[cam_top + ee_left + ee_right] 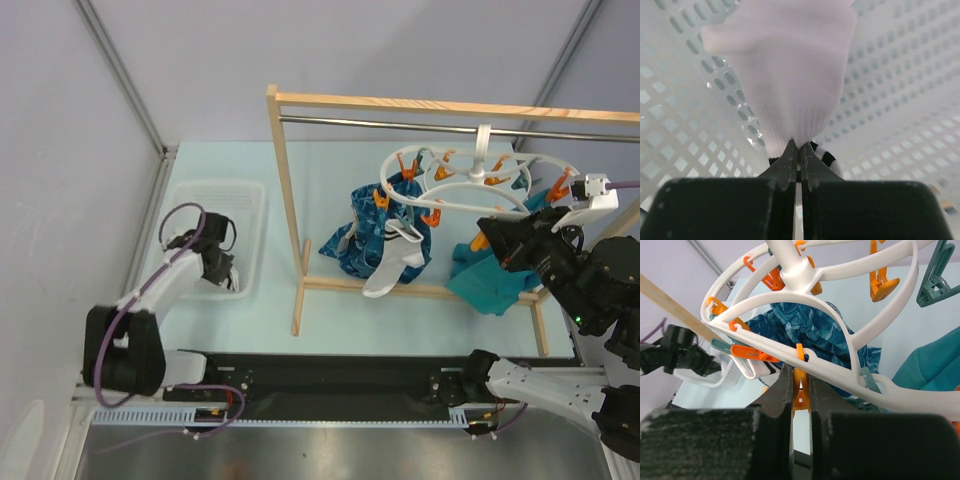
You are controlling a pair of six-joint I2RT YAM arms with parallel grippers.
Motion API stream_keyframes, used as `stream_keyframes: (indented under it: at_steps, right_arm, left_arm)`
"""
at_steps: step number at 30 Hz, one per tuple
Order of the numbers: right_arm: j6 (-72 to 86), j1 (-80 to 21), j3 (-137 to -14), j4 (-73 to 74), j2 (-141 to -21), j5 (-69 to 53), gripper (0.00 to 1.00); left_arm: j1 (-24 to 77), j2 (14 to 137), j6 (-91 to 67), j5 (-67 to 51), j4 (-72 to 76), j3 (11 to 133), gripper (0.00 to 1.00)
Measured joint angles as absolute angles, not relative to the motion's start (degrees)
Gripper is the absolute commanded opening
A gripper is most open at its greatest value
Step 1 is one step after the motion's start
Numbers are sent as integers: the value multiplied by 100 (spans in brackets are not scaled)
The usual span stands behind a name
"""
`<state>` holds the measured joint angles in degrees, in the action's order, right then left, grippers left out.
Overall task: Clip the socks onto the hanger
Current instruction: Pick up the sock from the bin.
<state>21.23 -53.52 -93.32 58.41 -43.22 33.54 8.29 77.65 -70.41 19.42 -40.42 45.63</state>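
While the wooden rack (298, 250) is stood on the counter (250, 320), the hanger (790, 275) is hung from its rail, and one sock (393, 265) is seen hanging below the ring, in front of a blue cloth (365, 240). Inside the white basket (235, 200), the second sock (790, 75) is pinched at its striped cuff by the tightly closed left fingers (782, 167). An orange clip (800, 390) on the hanger's ring is gripped by the right fingers (777, 395), set narrow.

The hanger (792, 275) is glossy plastic, the sock (790, 75) ribbed cloth.
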Motion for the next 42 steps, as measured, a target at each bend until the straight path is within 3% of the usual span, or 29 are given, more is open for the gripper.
stream_keyframes:
  at_steps: [9, 16, 23, 32, 33, 34, 37, 42]
  right_arm:
    - [2141, -5349, -9275, 5800, -4322, 3354, 0]
    - [2141, -5349, -9268, 5795, -4322, 3354, 0]
    - [2143, -5352, -9262, 5789, -4322, 3345, 0]
    - [2143, -5349, -9264, 5776, -4329, 3295, 0]
    - [2143, -5349, -9264, 5776, -4333, 3291, 0]
    - [2143, -5349, -9264, 5774, -4342, 3288, 0]
    - [2143, -5349, -9266, 5769, -4366, 3286, 0]
    - [2143, -5349, -9266, 5758, -4379, 3247, 0]
  left_arm:
    - [823, 5107, -6438, 2163, -3798, 4501, 0]
    - [819, 3551, -5424, 1468, -2709, 3830, 0]
    - [819, 3420, -4744, 561, -2176, 3874, 0]
    - [816, 4263, -5885, 1553, -2744, 4045, 1]
    - [816, 4466, -6163, 1625, -2821, 4075, 6]
    - [816, 4751, -6469, 1684, -2969, 4158, 31]
    - [810, 5505, -7122, 1791, -3162, 4416, 75]
    - [775, 6357, -7658, 1868, -3144, 4674, 94]
